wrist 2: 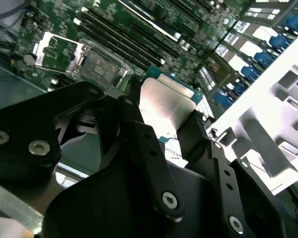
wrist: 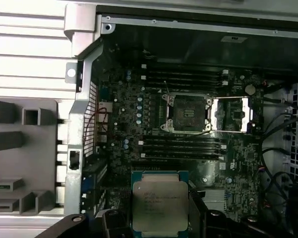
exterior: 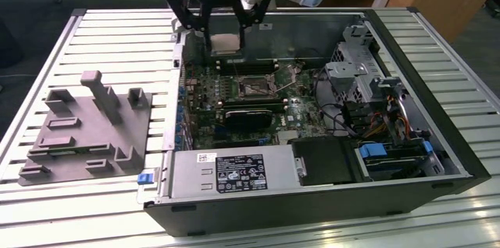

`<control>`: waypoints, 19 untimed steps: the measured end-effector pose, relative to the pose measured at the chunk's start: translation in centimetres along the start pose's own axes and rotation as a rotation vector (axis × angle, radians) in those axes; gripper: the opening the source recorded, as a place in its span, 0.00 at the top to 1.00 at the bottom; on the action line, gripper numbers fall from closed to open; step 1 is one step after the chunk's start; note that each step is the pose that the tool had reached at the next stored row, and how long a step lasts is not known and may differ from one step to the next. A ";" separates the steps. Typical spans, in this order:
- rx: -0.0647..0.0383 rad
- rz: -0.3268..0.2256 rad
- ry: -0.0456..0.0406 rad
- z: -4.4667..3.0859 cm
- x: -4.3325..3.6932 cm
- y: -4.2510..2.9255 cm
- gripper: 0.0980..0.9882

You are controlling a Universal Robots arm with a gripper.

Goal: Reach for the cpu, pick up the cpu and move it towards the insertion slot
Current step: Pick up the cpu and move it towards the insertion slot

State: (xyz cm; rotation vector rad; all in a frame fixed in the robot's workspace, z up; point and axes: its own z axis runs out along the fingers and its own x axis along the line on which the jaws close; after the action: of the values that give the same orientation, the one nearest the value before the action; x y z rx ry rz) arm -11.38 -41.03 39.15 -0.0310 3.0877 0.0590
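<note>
Claw (exterior: 225, 26): clamped on the cpu (exterior: 226, 43), black fingers (wrist 2: 149, 144) pinching it from both sides in the second wrist view.
Cpu: held flat and lifted, silvery top up, hung above the open computer case (exterior: 461, 160) near its far wall; clear in the first wrist view (wrist: 160, 199), pale edge showing in the second wrist view (wrist 2: 166, 101).
Insertion slot (exterior: 256, 87): sat on the green board, dark centre bare, metal frame swung open beside it in the first wrist view (wrist: 187, 113); nothing seated inside.
Gap: cpu above and short of the slot, well apart, not over it yet.
Grey fixture (exterior: 86, 131): rested on the slatted surface (exterior: 47, 213) at the exterior view's left, away from the claw.
Progress: reach and pickup judged done; carry toward the slot under way, arrival not yet reached.
</note>
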 end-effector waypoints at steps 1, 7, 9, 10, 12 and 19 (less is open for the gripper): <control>0.000 0.000 0.0000 0.02 -0.34 -0.01 0.50; 0.000 0.000 0.0006 0.13 -2.37 -0.05 0.50; 0.000 0.000 0.0011 0.19 -2.93 -0.06 0.50; 0.000 0.000 0.0015 0.25 -3.15 -0.07 0.50; 0.000 0.000 0.0023 0.49 -3.44 -0.09 0.50; 0.000 0.000 0.0077 1.76 -3.86 -0.11 0.50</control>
State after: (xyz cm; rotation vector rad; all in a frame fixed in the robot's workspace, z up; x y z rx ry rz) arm -7.43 -41.00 37.59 -0.0309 3.0954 0.0593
